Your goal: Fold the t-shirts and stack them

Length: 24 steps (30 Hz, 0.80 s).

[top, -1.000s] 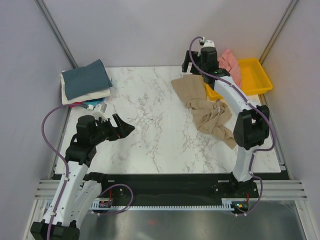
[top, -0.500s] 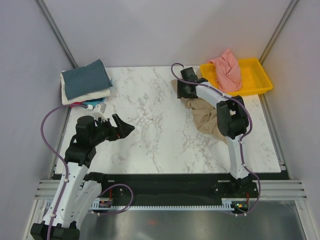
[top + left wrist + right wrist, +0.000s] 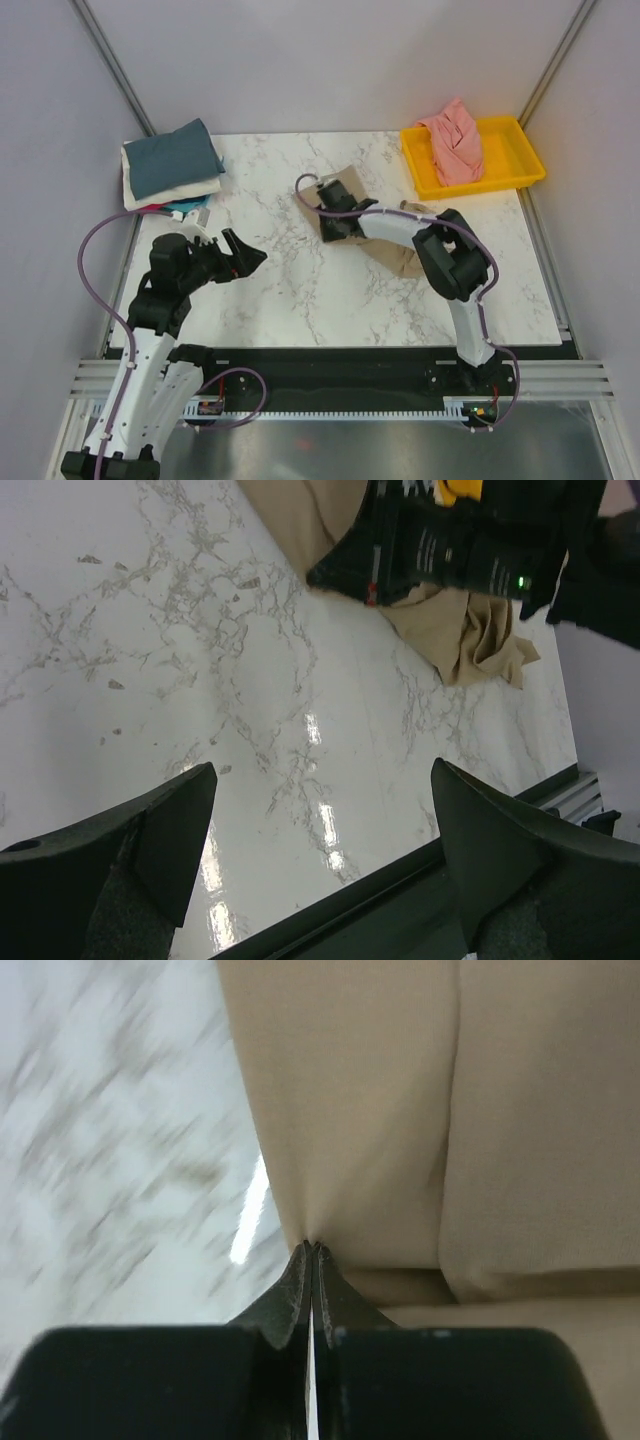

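Looking down from the top camera, we see the tan t-shirt (image 3: 345,183) lying crumpled near the middle of the tabletop (image 3: 290,290), a little right of centre, with the right arm (image 3: 400,224) stretched low across it. The right gripper (image 3: 326,207) sits on the cloth at the shirt's left edge. At the far right, the salmon-pink t-shirt (image 3: 455,145) is heaped in the yellow tray (image 3: 510,150). In the far left corner rests a stack of folded t-shirts (image 3: 170,172), slate-blue on top and cream beneath, with slivers of teal and red at the bottom. The left gripper (image 3: 246,250) hangs over bare tabletop at the near left, well apart from every shirt, its jaws spread wide.

From the left wrist camera we find that gripper's two fingers (image 3: 160,830) splayed toward the bottom corners, with only tabletop between them. Beyond them the tan t-shirt lies bunched under the dark body of the right arm.

From the right wrist camera we see the right gripper pressed together, pinching a fold at the edge of the tan cloth, with blurred tabletop to the left.
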Tool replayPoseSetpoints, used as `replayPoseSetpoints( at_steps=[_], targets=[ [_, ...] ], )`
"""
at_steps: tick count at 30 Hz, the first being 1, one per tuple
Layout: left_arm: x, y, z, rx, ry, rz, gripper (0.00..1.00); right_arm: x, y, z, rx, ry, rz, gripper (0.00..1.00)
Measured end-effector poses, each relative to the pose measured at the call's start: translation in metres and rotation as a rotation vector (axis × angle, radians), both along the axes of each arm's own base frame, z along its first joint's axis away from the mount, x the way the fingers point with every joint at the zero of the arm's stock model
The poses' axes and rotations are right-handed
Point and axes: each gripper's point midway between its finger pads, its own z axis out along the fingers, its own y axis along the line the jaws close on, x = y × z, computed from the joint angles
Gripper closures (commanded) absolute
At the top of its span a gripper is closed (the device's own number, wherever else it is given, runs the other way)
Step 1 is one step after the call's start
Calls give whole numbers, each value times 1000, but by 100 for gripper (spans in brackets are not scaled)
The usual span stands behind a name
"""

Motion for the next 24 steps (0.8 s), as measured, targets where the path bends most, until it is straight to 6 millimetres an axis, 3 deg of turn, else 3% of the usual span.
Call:
replayPoseSetpoints(
  at_steps=[1,3,4,5,7,9,10,12,16,18,20,24],
  targets=[
    [-1,2,2,5,-7,8,5,-24,19,1,18,1,45,100],
    [-2,8,6,23,-18,40,3,-85,56,0,42,32,151,86],
    [-3,11,9,31,-24,55,3,-119,72,0,53,51,206,67],
    [-3,14,14,37,-39,74,3,-154,86,1,65,71,259,32],
    [-3,19,23,47,-62,104,4,-218,101,8,83,99,370,19],
    [-3,23,29,55,-70,125,7,-258,98,24,99,114,421,9],
    [-2,24,29,58,-63,131,8,-264,90,34,104,109,417,6],
    [0,26,23,67,-28,146,11,-255,72,66,129,55,360,2],
    [-3,28,7,81,53,154,13,-205,39,143,234,-125,209,2],
    [-6,33,3,100,74,175,11,-179,22,164,250,-183,143,3],
    [-7,39,8,119,53,206,10,-152,12,168,229,-211,96,6],
    [-10,49,19,136,0,252,11,-105,11,126,95,-169,61,9]
  ],
)
